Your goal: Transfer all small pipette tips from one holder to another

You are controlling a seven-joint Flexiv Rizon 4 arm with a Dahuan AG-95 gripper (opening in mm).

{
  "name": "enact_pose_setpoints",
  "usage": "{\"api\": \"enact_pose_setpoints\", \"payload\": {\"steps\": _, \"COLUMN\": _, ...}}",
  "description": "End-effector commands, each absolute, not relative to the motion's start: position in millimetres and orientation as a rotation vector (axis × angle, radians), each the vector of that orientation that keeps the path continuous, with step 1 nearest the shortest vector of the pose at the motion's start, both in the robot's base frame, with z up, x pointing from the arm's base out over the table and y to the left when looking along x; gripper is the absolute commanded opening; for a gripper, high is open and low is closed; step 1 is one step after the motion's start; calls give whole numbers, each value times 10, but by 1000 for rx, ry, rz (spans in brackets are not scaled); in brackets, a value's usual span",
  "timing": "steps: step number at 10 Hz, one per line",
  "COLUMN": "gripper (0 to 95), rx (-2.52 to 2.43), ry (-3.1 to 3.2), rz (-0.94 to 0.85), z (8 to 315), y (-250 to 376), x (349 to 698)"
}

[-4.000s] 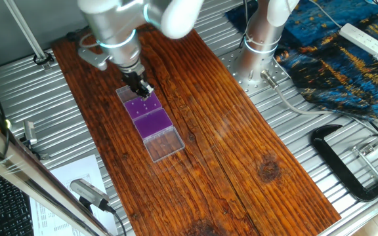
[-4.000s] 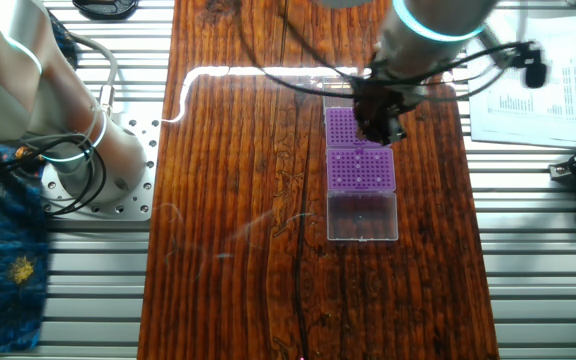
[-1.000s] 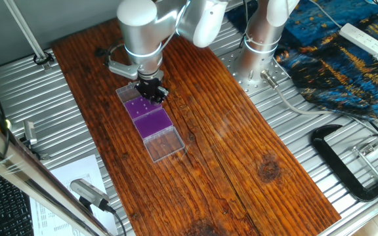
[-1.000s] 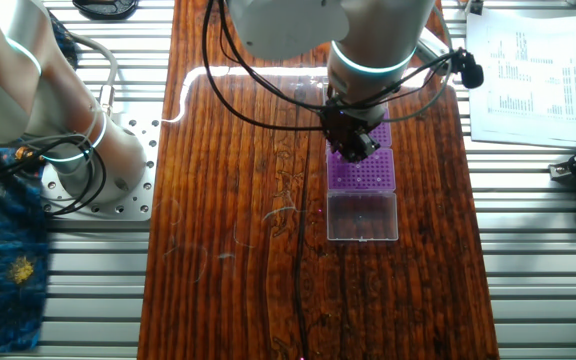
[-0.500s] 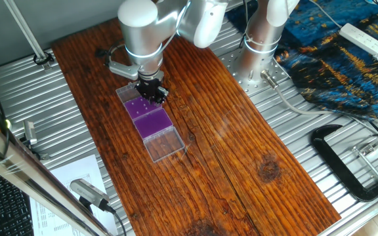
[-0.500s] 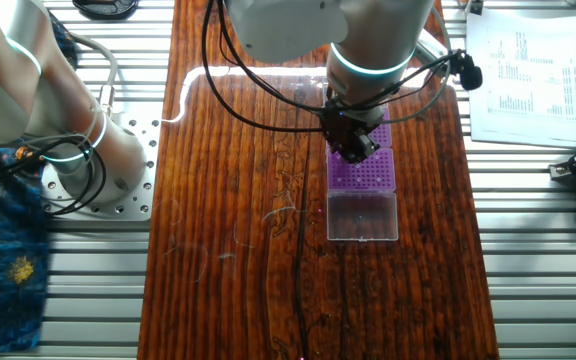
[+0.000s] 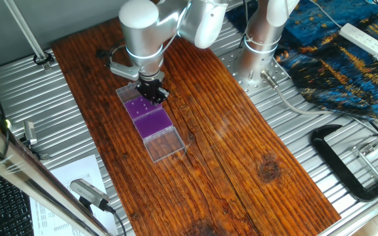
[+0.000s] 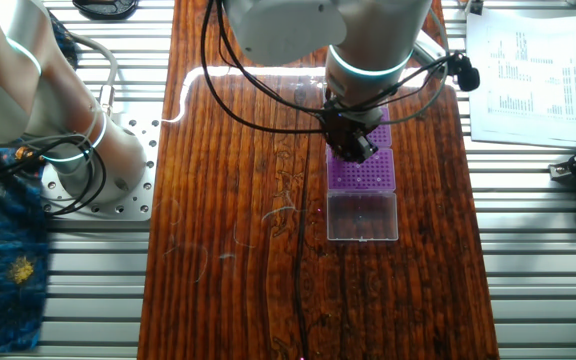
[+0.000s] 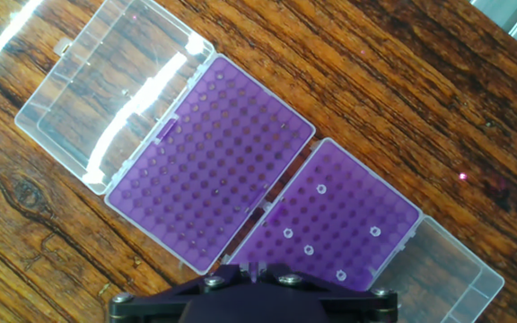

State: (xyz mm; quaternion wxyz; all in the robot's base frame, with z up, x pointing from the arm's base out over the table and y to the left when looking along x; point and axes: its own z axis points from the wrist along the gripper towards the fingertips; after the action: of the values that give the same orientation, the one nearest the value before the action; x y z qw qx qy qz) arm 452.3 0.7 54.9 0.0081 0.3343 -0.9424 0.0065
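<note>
Two purple racks lie side by side on the wooden board, each with an open clear lid. The rack with tips [image 9: 348,215] holds several small pipette tips [image 9: 309,250], seen as white rings. Every hole of the other rack [image 9: 209,161] [image 7: 153,122] [image 8: 361,172] is bare. My gripper [image 9: 257,266] [image 7: 152,94] [image 8: 353,148] hangs low over the edge where the two racks meet. Its fingers are shut on one thin whitish small pipette tip. In both fixed views the arm hides much of the rack with tips [image 7: 136,107].
Clear lids [image 9: 106,90] [image 7: 165,145] [image 8: 362,216] flank the racks. The arm's base [image 7: 254,56] stands at the board's far side beside a blue cloth [image 7: 333,46]. A black clamp [image 7: 346,164] and printed paper [image 8: 528,80] lie off the board.
Since four seconds ago the gripper has moved from above the rack with tips toward the seam with the bare rack. Over the last second it has barely shifted.
</note>
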Motion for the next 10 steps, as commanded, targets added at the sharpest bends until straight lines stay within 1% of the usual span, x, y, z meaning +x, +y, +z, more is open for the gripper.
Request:
{"api": "enact_pose_setpoints", "payload": {"steps": 1, "gripper": 0, "rx": 1046, "ry": -2946, "rz": 11, "z": 550, "y": 6, "x": 4524}}
{"api": "enact_pose_setpoints", "payload": {"steps": 2, "gripper": 0, "rx": 1057, "ry": -2943, "rz": 11, "z": 560, "y": 5, "x": 4524}}
{"api": "enact_pose_setpoints", "payload": {"steps": 3, "gripper": 190, "rx": 1065, "ry": -2940, "rz": 8, "z": 565, "y": 5, "x": 4524}}
{"api": "enact_pose_setpoints", "payload": {"steps": 8, "gripper": 190, "rx": 1063, "ry": -2940, "rz": 15, "z": 545, "y": 6, "x": 4523}}
{"api": "enact_pose_setpoints", "payload": {"steps": 9, "gripper": 0, "rx": 1062, "ry": -2940, "rz": 15, "z": 543, "y": 5, "x": 4523}}
{"api": "enact_pose_setpoints", "payload": {"steps": 10, "gripper": 0, "rx": 1062, "ry": -2941, "rz": 15, "z": 542, "y": 5, "x": 4523}}
